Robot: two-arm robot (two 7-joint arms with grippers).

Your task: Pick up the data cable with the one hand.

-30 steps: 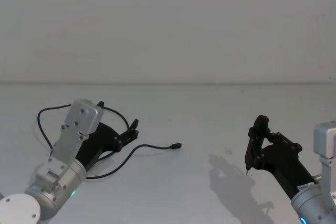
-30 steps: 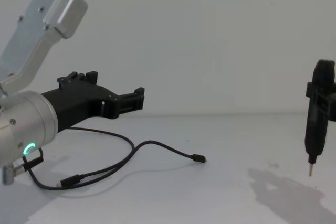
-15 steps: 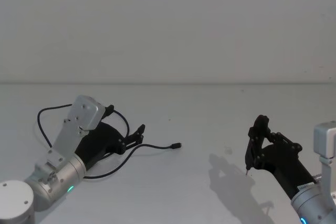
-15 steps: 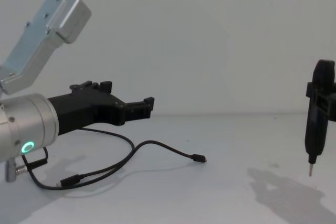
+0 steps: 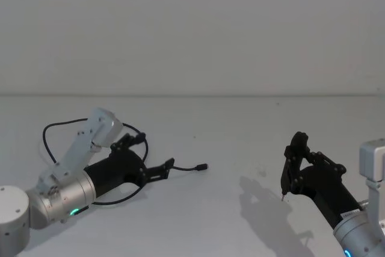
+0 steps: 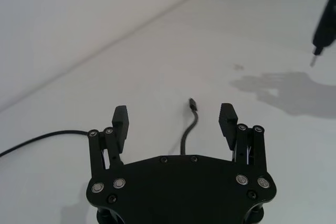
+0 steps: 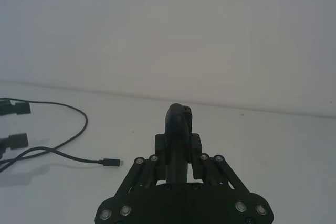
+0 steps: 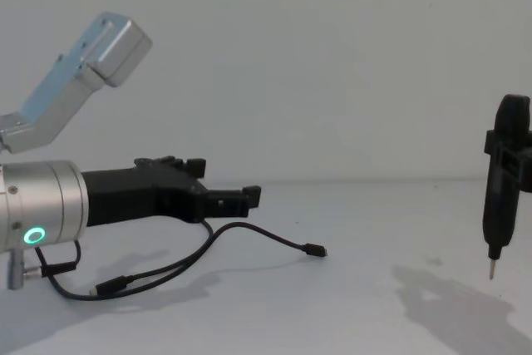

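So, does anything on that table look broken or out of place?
Nothing stands out. The data cable lies in loose curves on the white table, looks intact, under the open left gripper; the right gripper is parked apart, shut.

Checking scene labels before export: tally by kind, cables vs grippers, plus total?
data cable: 1
grippers: 2 (left gripper open, just above the cable; right gripper shut, off to the right)
total: 3
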